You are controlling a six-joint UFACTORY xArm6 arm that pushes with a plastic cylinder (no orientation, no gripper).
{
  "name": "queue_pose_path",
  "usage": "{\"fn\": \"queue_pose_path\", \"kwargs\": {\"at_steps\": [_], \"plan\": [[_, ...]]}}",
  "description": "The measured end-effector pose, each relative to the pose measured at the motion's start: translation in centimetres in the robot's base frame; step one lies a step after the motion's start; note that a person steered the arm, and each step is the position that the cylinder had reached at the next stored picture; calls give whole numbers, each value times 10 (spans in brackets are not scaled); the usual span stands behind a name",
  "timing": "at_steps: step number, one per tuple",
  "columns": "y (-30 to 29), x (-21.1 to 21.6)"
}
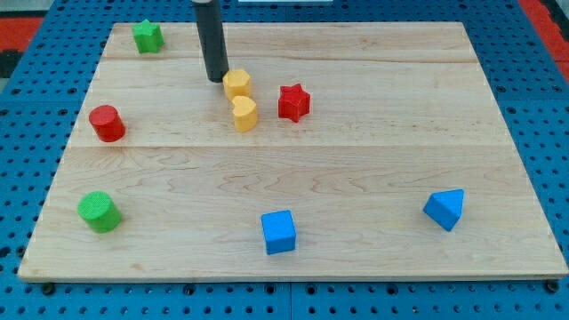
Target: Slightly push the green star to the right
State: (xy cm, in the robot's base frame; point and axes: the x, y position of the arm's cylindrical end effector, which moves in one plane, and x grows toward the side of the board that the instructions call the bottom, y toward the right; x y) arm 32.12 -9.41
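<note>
The green star [148, 36] sits at the top left corner of the wooden board [356, 169]. My tip [215, 79] rests on the board to the right of and below the star, well apart from it. The tip is just left of a yellow hexagonal block [236, 84], close to touching it. A yellow heart-shaped block [244, 114] lies directly below the hexagon.
A red star [293, 102] lies right of the yellow blocks. A red cylinder [107, 123] is at the left edge, a green cylinder [99, 212] at lower left. A blue cube [278, 232] and a blue triangular block [445, 209] lie near the bottom.
</note>
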Motion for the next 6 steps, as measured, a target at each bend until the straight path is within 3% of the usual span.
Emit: {"fn": "queue_pose_path", "kwargs": {"at_steps": [2,4,6], "plan": [[-25,-129],[-71,-130],[-179,-126]]}}
